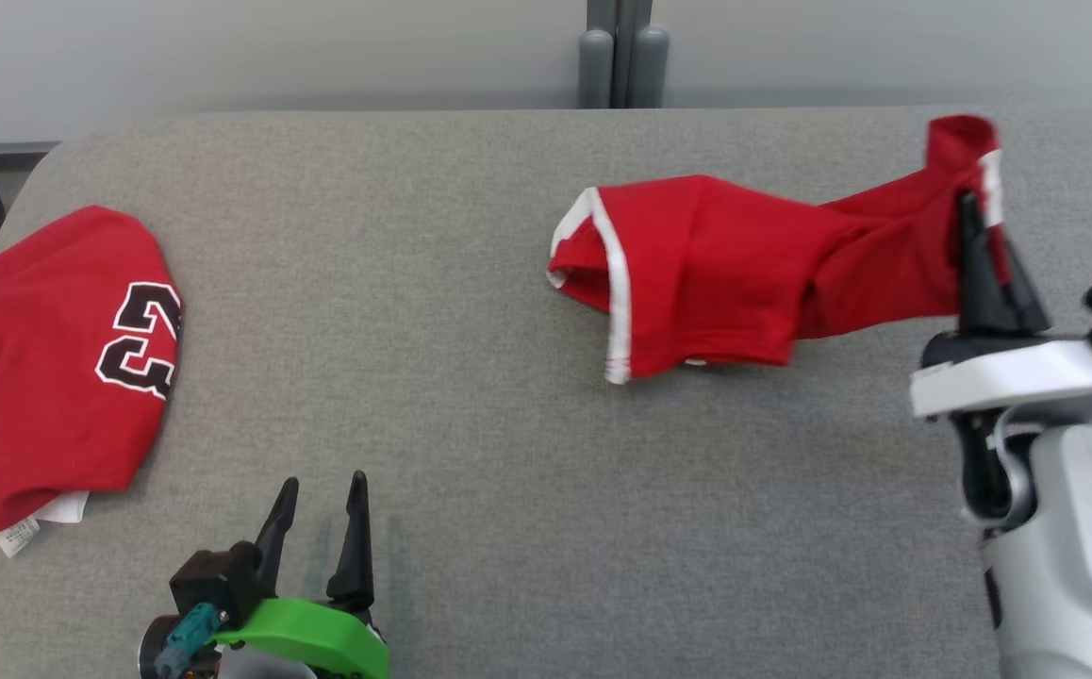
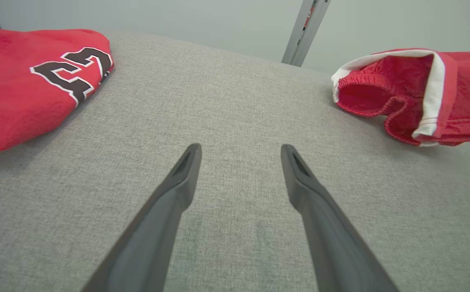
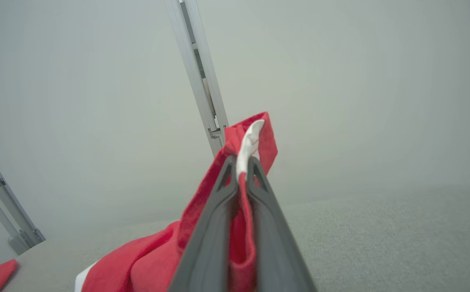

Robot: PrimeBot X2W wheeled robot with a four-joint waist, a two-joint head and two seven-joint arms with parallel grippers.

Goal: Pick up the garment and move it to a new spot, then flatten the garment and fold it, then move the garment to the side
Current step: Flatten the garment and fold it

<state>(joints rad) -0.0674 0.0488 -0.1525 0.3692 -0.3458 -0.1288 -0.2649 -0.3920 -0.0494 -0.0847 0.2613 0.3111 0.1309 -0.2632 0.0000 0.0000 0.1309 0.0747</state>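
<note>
The garment (image 1: 46, 377), a red jersey with black-and-white block lettering, lies bunched at the table's left edge; its lettered part (image 2: 24, 89) appears at the upper left of the left wrist view. My left gripper (image 1: 322, 486) is open over bare table near the front, right of the jersey, its jaws (image 2: 241, 150) holding nothing. A smaller red cloth with white edges (image 1: 706, 273) lies at the right of centre. My right gripper (image 1: 970, 203) is shut on that cloth's far right end and holds it lifted. The pinched red and white fabric (image 3: 251, 138) sticks out past the fingertips (image 3: 241, 162).
The grey fabric-covered table (image 1: 508, 471) has open room between the two red pieces. A grey post (image 1: 621, 57) stands behind the far edge against a pale wall. White fabric and a label (image 1: 13, 538) peek out under the jersey's near edge.
</note>
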